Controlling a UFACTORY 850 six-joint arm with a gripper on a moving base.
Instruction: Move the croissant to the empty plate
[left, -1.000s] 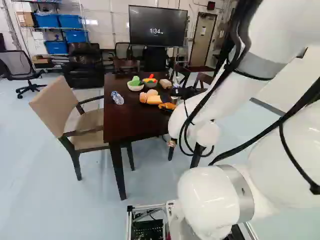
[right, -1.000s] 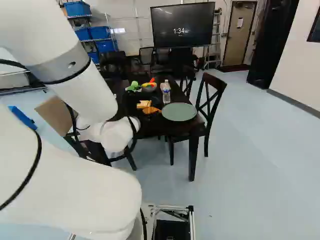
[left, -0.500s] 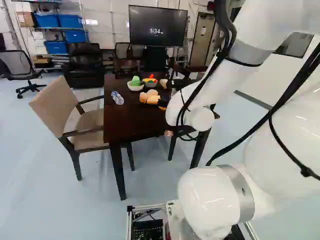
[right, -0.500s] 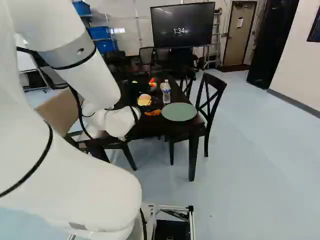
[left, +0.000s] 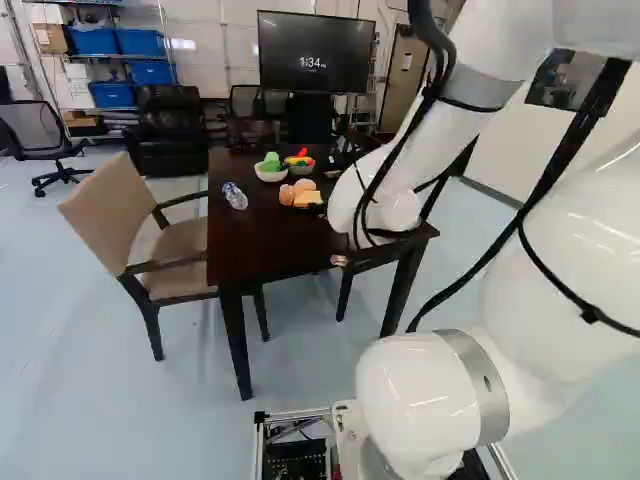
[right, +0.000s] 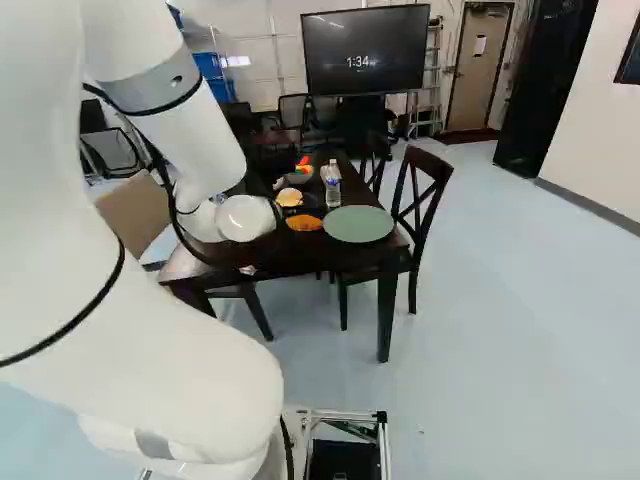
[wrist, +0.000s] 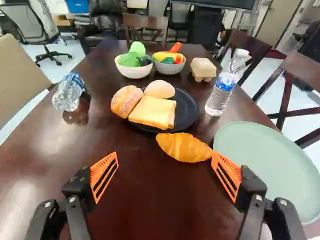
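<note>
Croissant (wrist: 184, 148) Lies by Green Plate (wrist: 265, 160), Gripper (wrist: 164, 153) Open

The croissant rests on the table (wrist: 150, 205), between the black plate (wrist: 190, 107) and the green plate, ahead of the gripper. The fingers stand wide apart with nothing between them; the croissant's end beside the green plate is near one fingertip, though whether they touch I cannot tell. The green plate holds nothing.

On the black plate sit a sugared roll (wrist: 126, 101), a bun (wrist: 159, 89) and bread slices (wrist: 152, 111). One bottle (wrist: 226, 85) stands upright beside it; another bottle (wrist: 69, 91) lies on its side across the table. Beyond the black plate, a white bowl (wrist: 132, 72) holds green vegetables (wrist: 131, 59), and a grey bowl (wrist: 170, 68) beside it holds colourful ones. A carton (wrist: 203, 69) sits near the grey bowl. In the left base view the arm (left: 430, 150) reaches over the table from the right.
</note>
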